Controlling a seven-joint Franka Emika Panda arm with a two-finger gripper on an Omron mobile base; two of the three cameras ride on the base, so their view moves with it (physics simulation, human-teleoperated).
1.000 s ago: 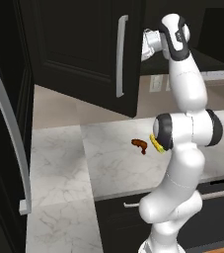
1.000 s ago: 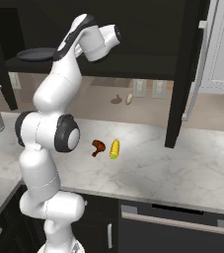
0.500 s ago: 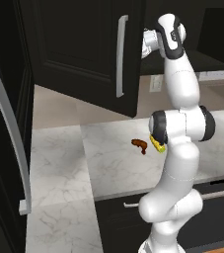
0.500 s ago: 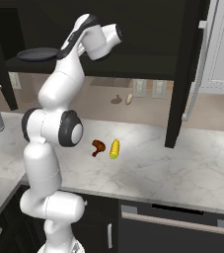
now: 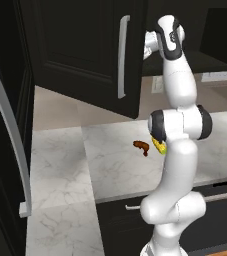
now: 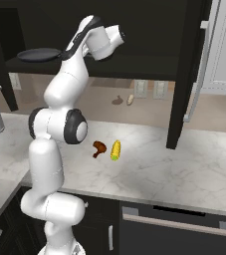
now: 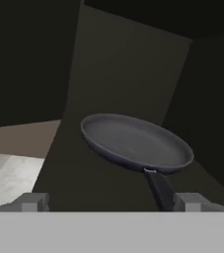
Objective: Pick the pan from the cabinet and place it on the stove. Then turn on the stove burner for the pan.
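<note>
While you work from the left of the right base view, note the pan (image 6: 44,54) resting on the shelf inside the open cabinet (image 6: 184,74), with the arm reaching up toward it. Lower and further right, a small brown item (image 6: 98,148) and a corn cob (image 6: 115,149) lie on the marble worktop (image 6: 194,164), well apart from the pan. Through the hand camera, the pan sits flat just ahead, its thin handle (image 7: 159,187) pointing back toward the right finger. Your hand (image 7: 108,202) stands wide open, holding nothing. Expect a rigid, fairly heavy pan with a slick rim (a rim pinch could slip). Your better hold is the handle, close to the bowl, since a grip far out would likely let the pan droop or twist.
</note>
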